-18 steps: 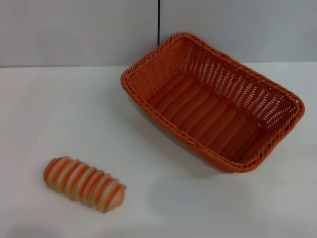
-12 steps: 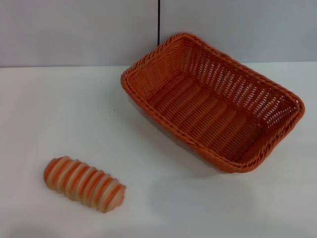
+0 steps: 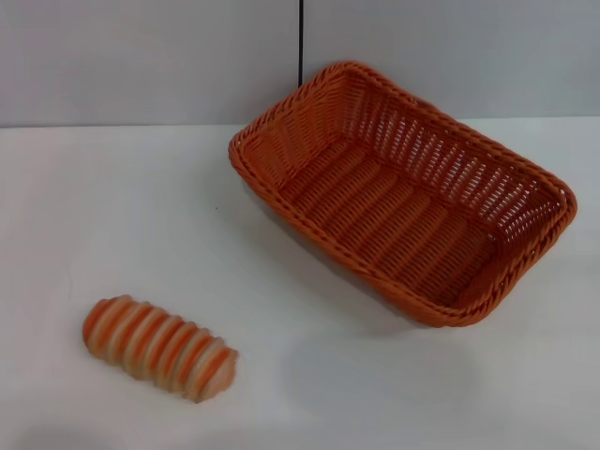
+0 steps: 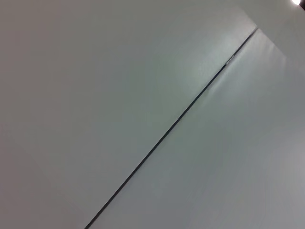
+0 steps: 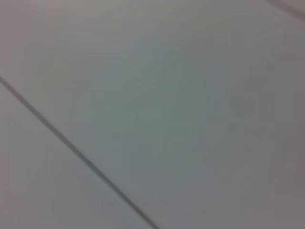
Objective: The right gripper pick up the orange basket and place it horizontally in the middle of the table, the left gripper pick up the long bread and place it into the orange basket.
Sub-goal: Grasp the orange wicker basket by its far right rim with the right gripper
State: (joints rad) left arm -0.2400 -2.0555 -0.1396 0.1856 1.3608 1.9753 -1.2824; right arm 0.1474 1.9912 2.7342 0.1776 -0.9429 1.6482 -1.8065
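Orange wicker, woven open at the slanted sides and braided at the rim, forms the orange basket, which is seen lying askew toward the far right corner of the table, one short end near the far edge and the other reaching toward the right edge. Nothing is held in it; its woven floor is bare. The long bread is seen resting on the tabletop near the near left corner, well apart from the basket. Neither the right gripper nor the left gripper is shown in any view, so whether their fingers are apart or together cannot be told; only a pale panelled surface crossed by a dark seam is recorded by both wrist cameras. No step is judged to be begun. For the first step, the braided rim on a long side is best taken near its middle, so that the basket is lifted level, turned square to the table's near edge, and set down centrally before the bread is approached.
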